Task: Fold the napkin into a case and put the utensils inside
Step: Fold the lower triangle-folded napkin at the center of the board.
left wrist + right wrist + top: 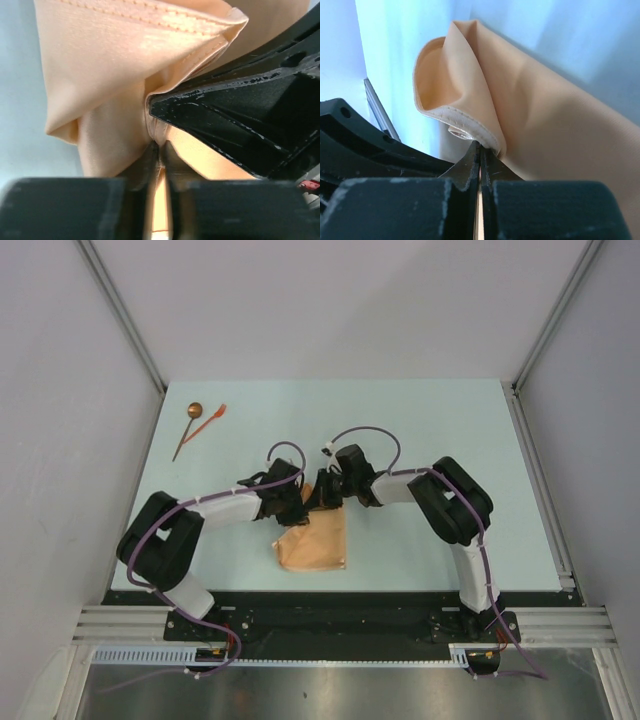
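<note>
The soft tan-orange cloth napkin is lying only partly folded at the pale table's near middle. The left gripper and right gripper are both pinching its lifted left edge. The coppery dark-handled spoon and orange-red plastic fork are waiting outside, close together.

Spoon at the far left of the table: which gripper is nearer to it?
Left. The left gripper pinches the napkin on the side toward the spoon; the right gripper grips the same cloth just beyond it, farther from the spoon.
</note>
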